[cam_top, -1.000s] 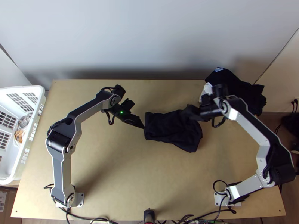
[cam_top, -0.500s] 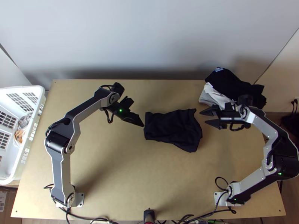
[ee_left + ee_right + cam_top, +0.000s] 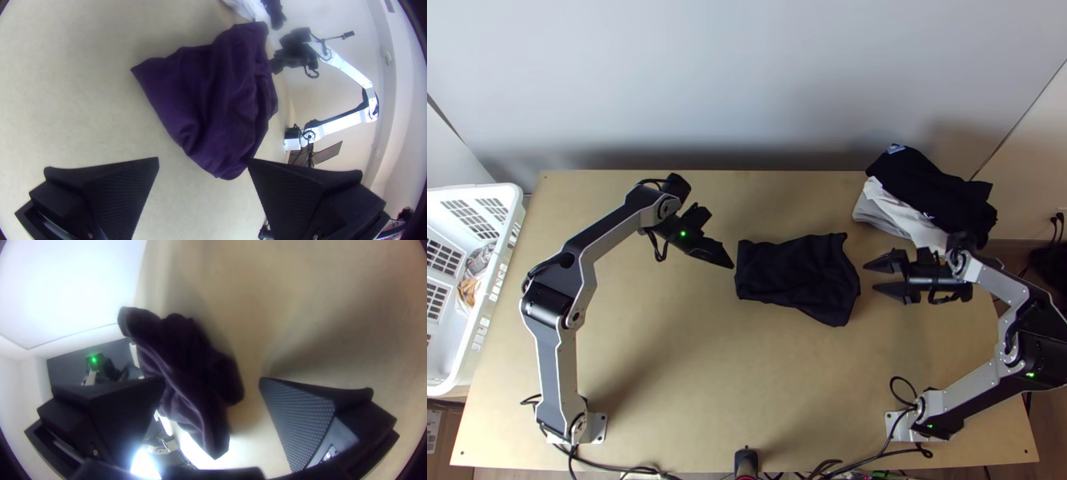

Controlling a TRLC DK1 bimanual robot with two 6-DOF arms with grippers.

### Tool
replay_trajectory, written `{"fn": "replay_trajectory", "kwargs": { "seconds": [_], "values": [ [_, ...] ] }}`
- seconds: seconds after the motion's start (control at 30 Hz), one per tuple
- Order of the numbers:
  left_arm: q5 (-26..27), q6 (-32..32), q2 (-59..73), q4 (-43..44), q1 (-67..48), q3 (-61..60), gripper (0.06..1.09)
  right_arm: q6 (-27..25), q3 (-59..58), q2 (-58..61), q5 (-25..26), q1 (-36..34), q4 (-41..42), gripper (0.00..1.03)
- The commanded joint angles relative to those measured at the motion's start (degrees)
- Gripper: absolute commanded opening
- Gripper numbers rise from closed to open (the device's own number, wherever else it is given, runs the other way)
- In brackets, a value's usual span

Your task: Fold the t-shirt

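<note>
In the top view, my left gripper [image 3: 729, 262] stands just left of the dark t-shirt [image 3: 795, 276]. The shirt lies mid-table as a compact, roughly rectangular folded bundle, creased, its right end wider and uneven. My right gripper [image 3: 870, 277] is open off the shirt's right end, its fingers pointing at it. In the left wrist view, the fingers of the left gripper [image 3: 203, 159] are wide apart, with the purple-looking shirt [image 3: 218, 98] beyond them. The right wrist view has the right gripper [image 3: 212, 378] holding nothing, the rumpled shirt [image 3: 187, 369] beyond its fingertips.
A pile of black clothes [image 3: 939, 192] and white cloth [image 3: 891, 216] lies at the table's back right corner, close behind the right gripper. A white basket [image 3: 507, 240] with some cloth inside stands along the left edge. Bare tabletop [image 3: 731, 384] extends in front of the shirt.
My right gripper has moved from over the shirt's back right corner to the right and slightly nearer the arms' bases. My left gripper has shifted very slightly. The shirt stays in place.
</note>
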Motion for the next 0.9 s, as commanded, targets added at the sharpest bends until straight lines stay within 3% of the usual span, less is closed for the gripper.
{"fn": "replay_trajectory", "kwargs": {
  "seconds": [0.0, 0.2, 0.43, 0.87],
  "values": [
    [-0.03, -0.34, 0.08, -0.05, -0.14, 0.42, 1.04, -3.21, -3.89, 0.05, -2.56, 3.66, -0.95, 0.98],
    [-0.03, -0.61, -0.01, -0.23, -0.58, 0.51, 1.04, -4.36, -3.53, 2.08, -5.46, 8.94, -0.33, 0.98],
    [-0.03, -0.61, -0.10, -0.58, -0.67, 0.69, 1.04, -3.30, -0.11, 3.48, -5.46, 15.35, 1.78, 0.98],
    [-0.03, -0.61, -0.54, -1.46, 0.03, 1.13, 1.04, -0.67, 5.69, 7.35, -5.28, 17.64, 3.89, 0.98]
  ]
}}
